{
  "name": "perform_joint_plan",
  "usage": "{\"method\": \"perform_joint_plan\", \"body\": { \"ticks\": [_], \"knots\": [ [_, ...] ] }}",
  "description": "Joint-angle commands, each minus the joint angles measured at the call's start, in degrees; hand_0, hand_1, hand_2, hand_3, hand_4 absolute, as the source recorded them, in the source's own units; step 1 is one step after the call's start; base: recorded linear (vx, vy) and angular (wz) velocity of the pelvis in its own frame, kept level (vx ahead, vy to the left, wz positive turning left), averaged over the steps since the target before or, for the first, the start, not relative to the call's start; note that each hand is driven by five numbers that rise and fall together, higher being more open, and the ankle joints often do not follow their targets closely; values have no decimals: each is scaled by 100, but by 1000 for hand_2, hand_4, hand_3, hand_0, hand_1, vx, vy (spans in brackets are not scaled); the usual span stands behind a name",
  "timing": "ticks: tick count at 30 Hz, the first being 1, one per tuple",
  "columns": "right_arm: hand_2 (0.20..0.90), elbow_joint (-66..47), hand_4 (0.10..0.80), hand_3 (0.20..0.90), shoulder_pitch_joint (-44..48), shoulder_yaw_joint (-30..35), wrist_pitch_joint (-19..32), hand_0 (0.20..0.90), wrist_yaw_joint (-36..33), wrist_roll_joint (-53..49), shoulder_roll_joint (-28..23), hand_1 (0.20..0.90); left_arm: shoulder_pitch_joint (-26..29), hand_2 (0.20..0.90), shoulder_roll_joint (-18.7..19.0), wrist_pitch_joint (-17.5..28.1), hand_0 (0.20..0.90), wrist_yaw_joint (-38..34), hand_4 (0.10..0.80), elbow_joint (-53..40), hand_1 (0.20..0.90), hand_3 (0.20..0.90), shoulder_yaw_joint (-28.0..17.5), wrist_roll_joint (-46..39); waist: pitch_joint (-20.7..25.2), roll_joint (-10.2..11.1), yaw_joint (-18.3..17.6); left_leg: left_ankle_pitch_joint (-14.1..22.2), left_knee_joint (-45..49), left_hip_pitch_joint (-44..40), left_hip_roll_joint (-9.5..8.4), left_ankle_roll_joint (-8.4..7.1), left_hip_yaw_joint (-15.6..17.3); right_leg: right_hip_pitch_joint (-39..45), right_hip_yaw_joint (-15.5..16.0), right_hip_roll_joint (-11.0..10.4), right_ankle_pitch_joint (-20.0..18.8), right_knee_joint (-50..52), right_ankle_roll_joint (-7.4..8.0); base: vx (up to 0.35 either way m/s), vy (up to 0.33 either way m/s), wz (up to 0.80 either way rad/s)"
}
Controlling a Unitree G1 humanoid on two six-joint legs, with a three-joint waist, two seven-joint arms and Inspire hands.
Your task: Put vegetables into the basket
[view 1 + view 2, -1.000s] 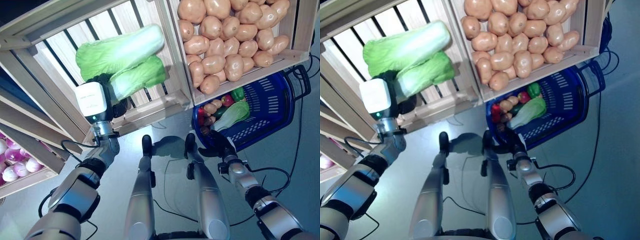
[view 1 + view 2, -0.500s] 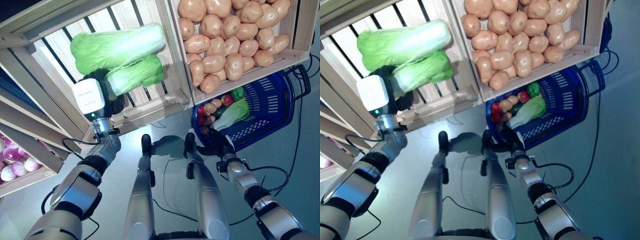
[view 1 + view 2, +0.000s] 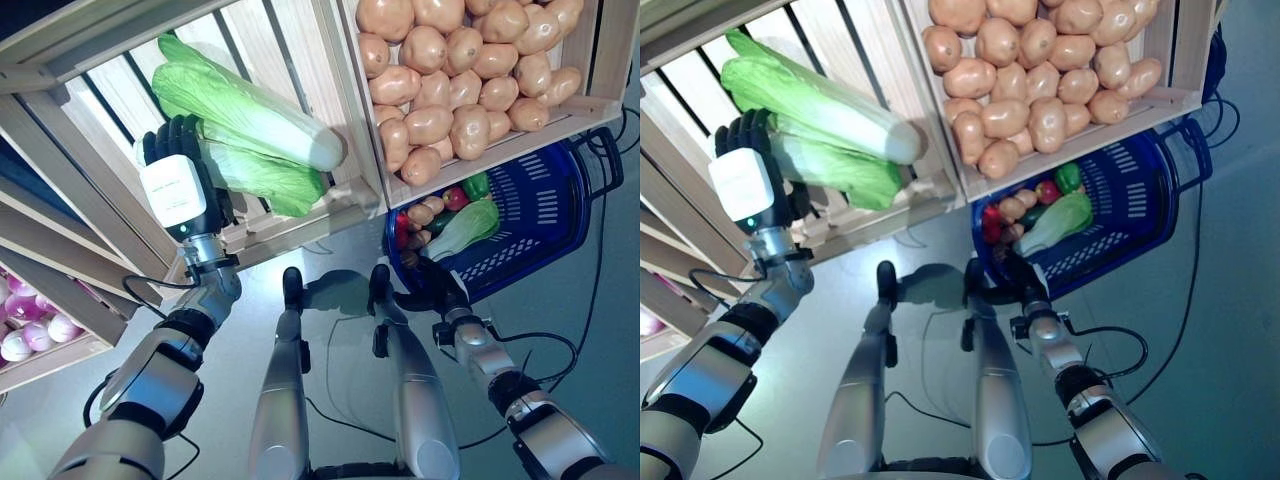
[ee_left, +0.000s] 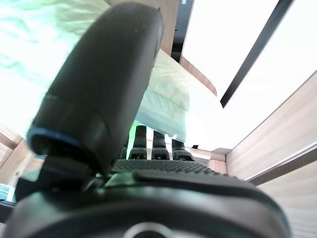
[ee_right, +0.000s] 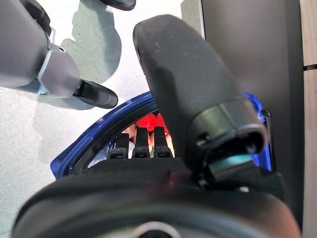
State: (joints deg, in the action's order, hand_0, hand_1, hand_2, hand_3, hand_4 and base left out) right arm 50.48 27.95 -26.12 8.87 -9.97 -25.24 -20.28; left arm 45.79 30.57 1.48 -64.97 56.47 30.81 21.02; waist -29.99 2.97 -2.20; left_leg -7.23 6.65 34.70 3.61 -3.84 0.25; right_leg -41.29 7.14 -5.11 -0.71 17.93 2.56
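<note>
Two green-and-white cabbages lie in a slatted wooden crate [image 3: 300,225]. The upper cabbage [image 3: 250,108] slants down to the right, and the lower cabbage [image 3: 262,177] lies under it. My left hand [image 3: 178,190] is raised against their left ends. Its fingers [image 3: 170,135] are straight, and the left wrist view shows the lower cabbage [image 4: 163,99] between thumb and fingers. The blue basket [image 3: 545,215] on the floor holds another cabbage [image 3: 462,230], a green pepper [image 3: 475,186], red vegetables and potatoes. My right hand [image 3: 437,288] rests at the basket's near rim [image 5: 81,148], fingers straight.
A wooden crate full of potatoes [image 3: 450,80] hangs over the basket's far side. A lower shelf at the left holds pink-and-white bulbs [image 3: 25,325]. Grey floor lies between the shelves and the basket.
The left hand's fingers have straightened and risen. Both cabbages have swung, their right ends dropping. The right hand and the basket have stayed put.
</note>
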Motion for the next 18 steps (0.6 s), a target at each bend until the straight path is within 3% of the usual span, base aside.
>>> {"method": "perform_joint_plan", "body": {
  "ticks": [1,9,12,18],
  "knots": [
    [900,-265,800,900,-258,-129,144,900,-245,-156,-140,900,428,900,338,125,900,-1171,800,-389,900,900,-674,162,20,134,54,211,696,528,-346,43,-93,353,191,172,84,-159,-106,0,0,0],
    [900,-452,800,900,-580,51,238,900,-346,-166,-249,900,-325,900,506,156,900,-1462,800,-1727,900,900,-832,905,20,-34,256,234,659,553,-444,71,-196,344,324,78,74,-188,-77,1,-12,2],
    [900,-537,800,900,-693,177,249,900,-392,-117,-266,900,-739,900,569,19,900,-1275,800,-2332,900,900,-857,820,20,-108,361,234,635,576,-480,75,-248,338,389,37,70,-203,-55,3,-26,7],
    [900,-577,800,900,-786,294,291,900,-418,-174,-266,900,-1271,900,466,-45,900,-1251,800,-2685,900,900,-925,727,20,-140,475,227,576,559,-506,89,-303,388,478,5,60,-248,-36,3,-32,6]
  ]
}}
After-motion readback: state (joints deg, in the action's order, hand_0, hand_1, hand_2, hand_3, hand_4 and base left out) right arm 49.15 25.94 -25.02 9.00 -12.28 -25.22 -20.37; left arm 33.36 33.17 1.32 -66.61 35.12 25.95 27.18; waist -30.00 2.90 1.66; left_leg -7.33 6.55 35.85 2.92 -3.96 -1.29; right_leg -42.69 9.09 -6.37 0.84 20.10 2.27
